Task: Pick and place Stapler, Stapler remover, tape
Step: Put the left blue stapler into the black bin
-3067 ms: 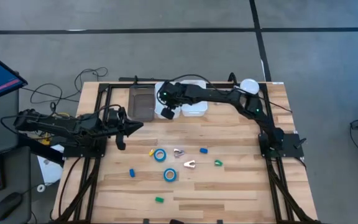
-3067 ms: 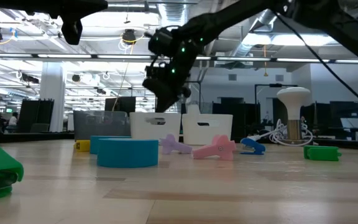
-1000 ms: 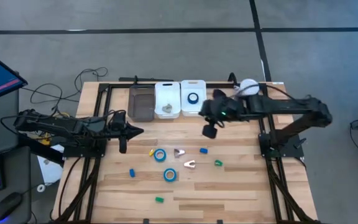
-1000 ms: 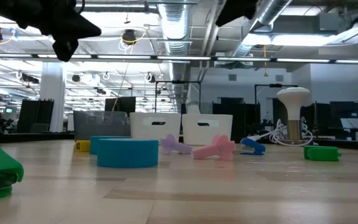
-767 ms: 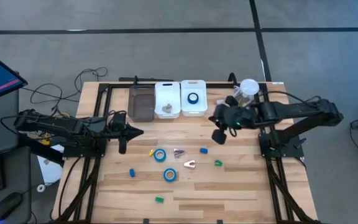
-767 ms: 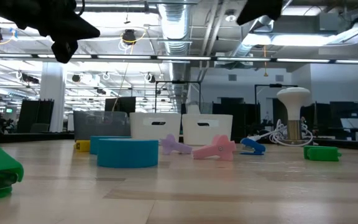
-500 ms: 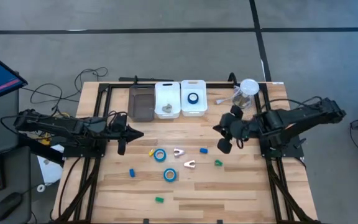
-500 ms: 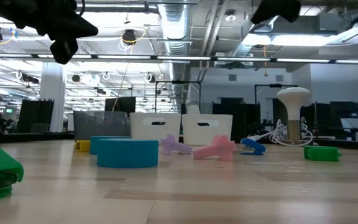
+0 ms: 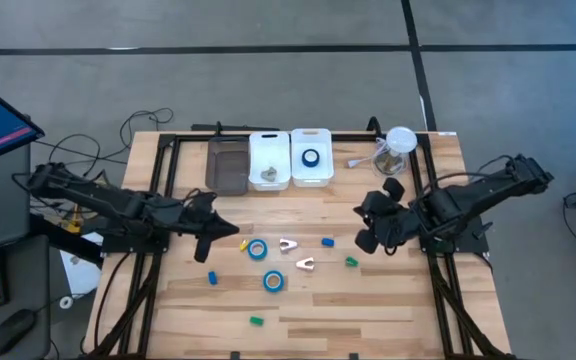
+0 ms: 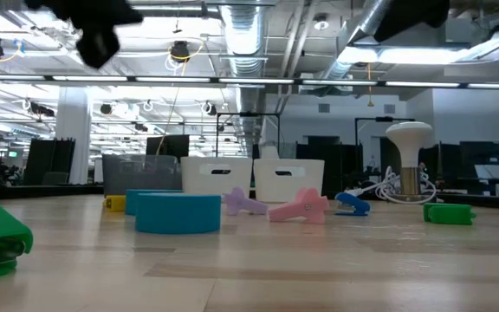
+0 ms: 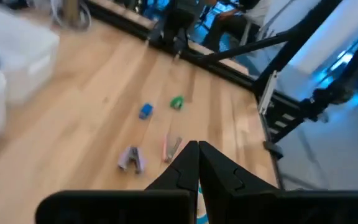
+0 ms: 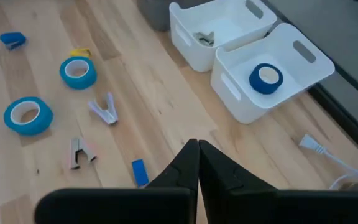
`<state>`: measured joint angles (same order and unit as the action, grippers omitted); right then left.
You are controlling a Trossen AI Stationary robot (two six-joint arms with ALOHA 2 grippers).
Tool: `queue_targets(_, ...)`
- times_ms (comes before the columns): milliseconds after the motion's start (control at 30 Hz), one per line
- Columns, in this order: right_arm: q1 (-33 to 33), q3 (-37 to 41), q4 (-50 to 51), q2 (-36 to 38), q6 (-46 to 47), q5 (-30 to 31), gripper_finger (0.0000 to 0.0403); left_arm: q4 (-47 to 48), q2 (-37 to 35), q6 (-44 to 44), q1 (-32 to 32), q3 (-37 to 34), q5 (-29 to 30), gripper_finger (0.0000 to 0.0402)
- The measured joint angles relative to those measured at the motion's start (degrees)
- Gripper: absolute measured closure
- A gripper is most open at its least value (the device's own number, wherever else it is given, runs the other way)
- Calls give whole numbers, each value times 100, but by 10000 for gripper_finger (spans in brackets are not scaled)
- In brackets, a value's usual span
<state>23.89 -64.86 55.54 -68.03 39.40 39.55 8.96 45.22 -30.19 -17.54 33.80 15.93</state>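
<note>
High view: tape [image 9: 257, 249] beside left tool [image 9: 208, 250]

We hold our left gripper [image 9: 211, 244] at nine o'clock over the bench, fingers pressed together, its arm stretched in low from the left edge. Our right gripper [image 9: 366, 238] hangs at three o'clock, fingers likewise together, its arm folded back rightward.
</note>
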Motion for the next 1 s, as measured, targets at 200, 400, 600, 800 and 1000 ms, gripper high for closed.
queue_targets(200,242,0,372,0,481,276,403,2998,455,-396,-677,1450,1201,400)
queue_targets(400,450,0,810,0,913,404,403,4794,733,-1781,-1153,1745,528,400)
queue_targets(600,416,0,880,0,927,409,403,4768,1250,-1536,-1523,1747,-240,400)
queue_targets(800,253,0,914,0,821,407,403,4757,2019,201,-1738,1747,-816,400)
queue_targets(1000,102,0,1008,0,807,404,403,4688,2704,2344,-1753,1747,-1273,400)
